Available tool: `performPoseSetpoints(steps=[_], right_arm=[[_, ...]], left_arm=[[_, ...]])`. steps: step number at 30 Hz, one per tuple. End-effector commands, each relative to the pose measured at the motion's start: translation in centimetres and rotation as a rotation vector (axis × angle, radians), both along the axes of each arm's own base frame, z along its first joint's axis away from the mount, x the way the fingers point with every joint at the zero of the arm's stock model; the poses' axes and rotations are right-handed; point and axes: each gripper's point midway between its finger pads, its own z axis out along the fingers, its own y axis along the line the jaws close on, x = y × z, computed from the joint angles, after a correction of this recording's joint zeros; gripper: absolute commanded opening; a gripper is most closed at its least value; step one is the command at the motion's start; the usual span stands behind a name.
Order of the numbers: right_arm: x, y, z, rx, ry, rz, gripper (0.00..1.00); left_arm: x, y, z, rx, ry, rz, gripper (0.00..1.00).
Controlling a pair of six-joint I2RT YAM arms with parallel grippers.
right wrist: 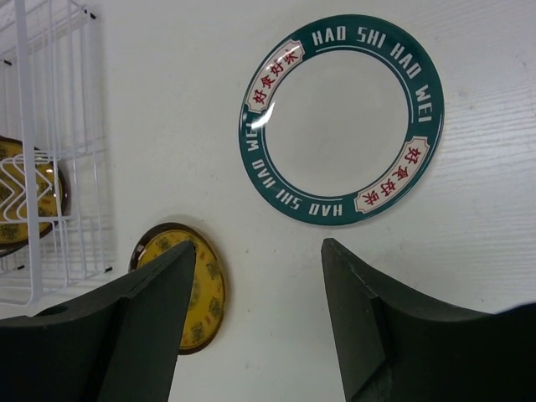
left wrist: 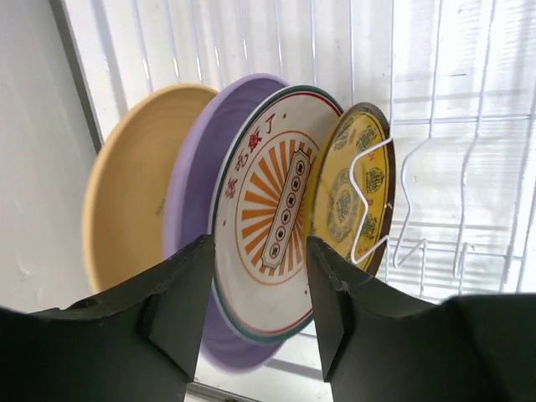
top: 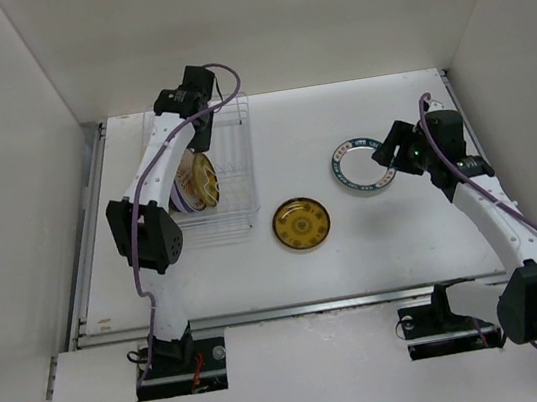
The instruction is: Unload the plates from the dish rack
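Observation:
The dish rack [top: 233, 181] of thin white wire stands at the back left. Several plates stand on edge in it: mustard-yellow [left wrist: 126, 209], lavender [left wrist: 194, 180], white with an orange sunburst [left wrist: 268, 201] and amber patterned [left wrist: 347, 193]. My left gripper [left wrist: 260, 293] hangs over the rack, open, with the sunburst plate's lower rim showing between its fingers. Another amber patterned plate [top: 301, 224] and a white plate with a dark-teal rim [top: 359, 167] lie flat on the table. My right gripper [right wrist: 258, 247] hovers open and empty above the table, just right of the teal-rimmed plate.
The rack's empty wire slots [left wrist: 435, 167] lie to the right of the plates. A white wall runs along the table's left edge [left wrist: 33, 167]. Both arm bases sit at the near edge.

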Motion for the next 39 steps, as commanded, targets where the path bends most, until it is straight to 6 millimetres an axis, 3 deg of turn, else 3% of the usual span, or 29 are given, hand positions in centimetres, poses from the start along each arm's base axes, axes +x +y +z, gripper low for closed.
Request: performPoseSetpoints(steps=[1, 6, 10, 19, 21, 22, 24, 25, 29, 33, 35, 37, 39], right_arm=[[0.6, 0.7, 0.2, 0.002, -0.026, 0.037, 0.68], [0.5, 0.8, 0.2, -0.001, -0.028, 0.049, 0.68], [0.5, 0.8, 0.2, -0.001, -0.028, 0.049, 0.68], [0.5, 0.8, 0.2, -0.001, -0.028, 0.049, 0.68], [0.4, 0.7, 0.0, -0.009, -0.021, 0.054, 0.68], [0.3, 0.7, 0.3, -0.009, -0.030, 0.054, 0.68], [0.3, 0.7, 0.3, -0.009, -0.030, 0.054, 0.68], [0.3, 0.7, 0.3, -0.009, -0.030, 0.054, 0.68], [0.3, 0.7, 0.3, -0.009, -0.030, 0.054, 0.68], [0.2, 0.7, 0.6, -0.008, -0.039, 0.054, 0.68], [0.2, 0.9, 0.6, -0.003, -0.039, 0.062, 0.68], [0.2, 0.9, 0.6, -0.003, -0.039, 0.062, 0.68], [0.1, 1.0, 0.7, 0.002, -0.039, 0.070, 0.68]], left_arm=[[-1.2, 0.4, 4.7, -0.018, -0.082, -0.011, 0.45], [-1.8, 0.2, 1.0, 0.014, 0.069, -0.030, 0.42], [-2.1, 0.1, -0.2, 0.016, 0.114, -0.036, 0.36], [-2.5, 0.8, -4.4, 0.009, 0.244, -0.020, 0.35], [-2.5, 1.3, -5.6, 0.018, 0.281, -0.008, 0.25], [-2.6, 1.3, -5.6, 0.014, 0.278, 0.002, 0.21], [-2.5, 1.7, -5.6, 0.012, 0.278, 0.012, 0.03], [-2.5, 1.7, -5.6, 0.008, 0.276, 0.022, 0.00], [-2.6, 2.1, -2.3, 0.005, 0.196, 0.027, 0.00], [-2.6, 1.3, 3.5, -0.077, 0.058, -0.013, 0.00], [-2.3, 0.7, 7.4, -0.122, -0.082, -0.042, 0.00], [-2.8, -0.3, 8.8, -0.132, -0.126, -0.094, 0.00], [-3.1, -0.4, 11.6, -0.122, -0.220, -0.106, 0.00]])
